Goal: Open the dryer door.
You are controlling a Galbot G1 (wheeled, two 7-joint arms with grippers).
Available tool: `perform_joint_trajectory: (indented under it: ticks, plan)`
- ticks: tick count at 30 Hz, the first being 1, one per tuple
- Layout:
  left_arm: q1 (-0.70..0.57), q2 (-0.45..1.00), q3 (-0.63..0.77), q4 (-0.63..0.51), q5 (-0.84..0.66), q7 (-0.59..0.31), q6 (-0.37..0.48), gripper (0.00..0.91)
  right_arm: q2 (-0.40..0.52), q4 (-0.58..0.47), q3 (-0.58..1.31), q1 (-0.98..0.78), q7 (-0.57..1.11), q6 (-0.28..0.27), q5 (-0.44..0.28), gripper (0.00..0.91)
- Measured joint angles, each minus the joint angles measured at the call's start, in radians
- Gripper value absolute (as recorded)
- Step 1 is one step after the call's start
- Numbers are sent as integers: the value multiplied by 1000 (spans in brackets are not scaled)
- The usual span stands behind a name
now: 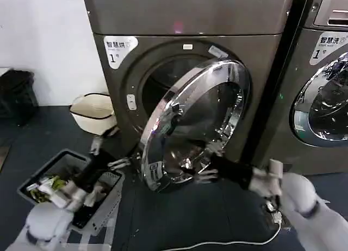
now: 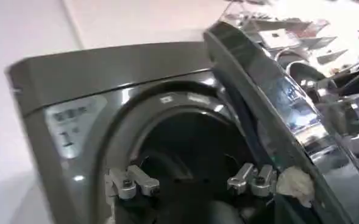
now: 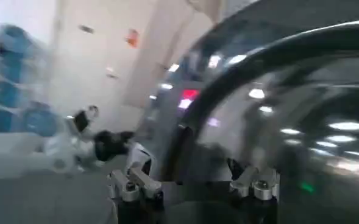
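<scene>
The dryer door (image 1: 197, 123) already hangs partly open off its dark machine (image 1: 185, 23) — the right gripper (image 1: 211, 168), fingers spread, sits against its lower chrome ring, the left gripper (image 1: 113, 153) spread-fingered just beside its free edge — more swing left, I'd say.

machines 2 (image 1: 187, 23) | round doors 2 (image 1: 196, 126) | baskets 2 (image 1: 95, 112) | grippers 2 (image 1: 109, 153)

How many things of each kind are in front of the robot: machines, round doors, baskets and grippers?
Machines: 2, the dark dryer and the silver machine.
Round doors: 2, the dryer door partly open, the silver machine's door shut.
Baskets: 2, a cream basket and a grey basket.
Grippers: 2, left gripper, right gripper.
Total: 8.
</scene>
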Motion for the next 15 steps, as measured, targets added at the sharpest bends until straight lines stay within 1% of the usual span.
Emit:
perform_joint_trajectory:
  ticks: [3,7,11,15]
  plan:
    - [-44,0,59,20,0,3,-3,907,28,48,103,-111,43,-4,-17,907]
    - [-101,0,127,45,0,7,-12,907,90,121,263,-287,77,16,-77,907]
    - [-155,-4,194,73,0,10,-24,907,172,188,411,-444,108,30,-133,907]
    - [-206,-8,258,104,-1,13,-37,907,269,248,525,-566,166,38,-188,907]
